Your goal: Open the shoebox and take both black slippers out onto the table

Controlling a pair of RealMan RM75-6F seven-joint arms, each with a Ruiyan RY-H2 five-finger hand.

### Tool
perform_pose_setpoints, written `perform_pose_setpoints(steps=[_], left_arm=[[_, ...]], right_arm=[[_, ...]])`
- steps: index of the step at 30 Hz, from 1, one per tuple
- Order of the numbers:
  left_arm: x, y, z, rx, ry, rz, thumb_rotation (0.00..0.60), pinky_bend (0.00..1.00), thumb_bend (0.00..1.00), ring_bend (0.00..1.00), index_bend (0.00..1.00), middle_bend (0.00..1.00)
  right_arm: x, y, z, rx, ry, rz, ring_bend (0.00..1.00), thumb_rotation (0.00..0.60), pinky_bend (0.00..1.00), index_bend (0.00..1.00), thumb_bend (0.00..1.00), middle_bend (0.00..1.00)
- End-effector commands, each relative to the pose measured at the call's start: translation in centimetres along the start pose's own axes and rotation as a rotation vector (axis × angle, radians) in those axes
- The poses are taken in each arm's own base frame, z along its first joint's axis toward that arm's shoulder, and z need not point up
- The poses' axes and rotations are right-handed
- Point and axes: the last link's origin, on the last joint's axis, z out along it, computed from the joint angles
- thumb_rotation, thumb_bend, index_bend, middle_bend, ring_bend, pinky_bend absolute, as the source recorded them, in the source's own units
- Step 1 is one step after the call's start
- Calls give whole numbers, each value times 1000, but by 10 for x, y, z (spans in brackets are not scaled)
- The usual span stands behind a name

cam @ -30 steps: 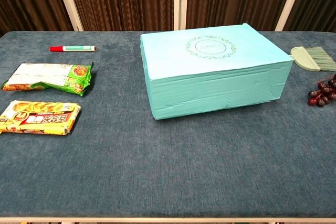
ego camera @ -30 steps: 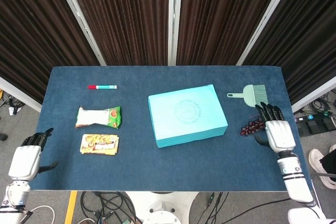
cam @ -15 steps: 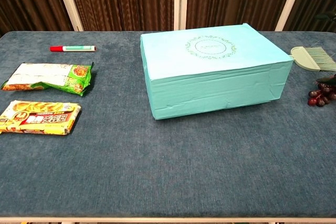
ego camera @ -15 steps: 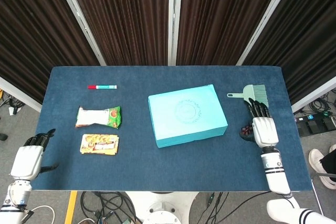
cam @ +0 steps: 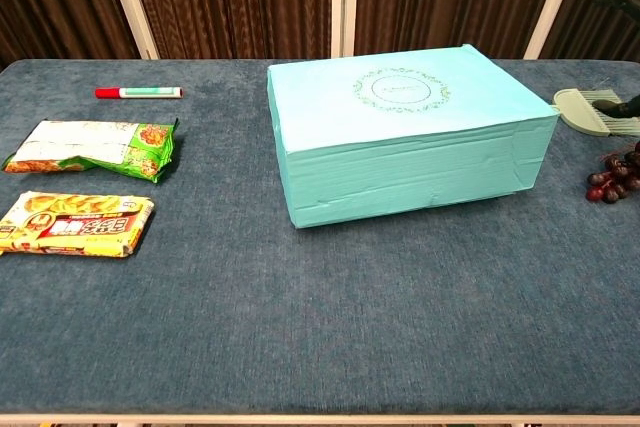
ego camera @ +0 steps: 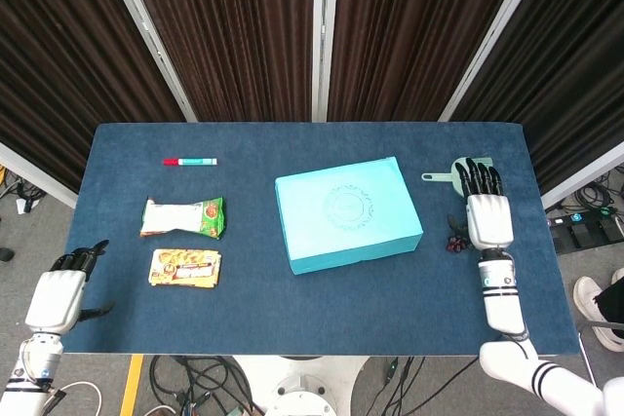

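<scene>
The shoebox [ego camera: 348, 213] lay closed near the middle of the table [ego camera: 292, 309], its turquoise lid flush all round, so the slippers, presumably inside, could not be seen. The right hand [ego camera: 487, 211] hovered just to the right of the shoebox, fingers spread and holding nothing, over the small green brush [cam: 596, 110] and beside the dark grape bunch [cam: 615, 175]. The left hand [ego camera: 60, 295] hung well to the left of the shoebox, off the table's near corner, fingers loosely apart and empty.

The step in hand looked like the reach for the lid. To do it well, the right hand would need to come in over the brush and grapes without sweeping them, hook the lid's right edge and lift it straight up while the left steadied the base, since a light carton would likely slide.

Left of the shoebox lay two snack packets [ego camera: 183, 217] [ego camera: 184, 268] and a red-capped marker [ego camera: 190, 161], all sealed
</scene>
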Motion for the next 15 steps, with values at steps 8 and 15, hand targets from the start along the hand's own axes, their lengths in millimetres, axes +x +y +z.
perform_pose_setpoints(steps=[8,15], left_arm=[[-2,-4,3,10,-16,11,600,241,0,171,113,216],[-3,-3,5,7,-18,5,600,243,0,171,113,215]], right_arm=[[-30,-27,28,21,-26,-13,0,600,47,0,165,16],[-39,-42,28,59,-31,16,0,600,48,0,153,16]])
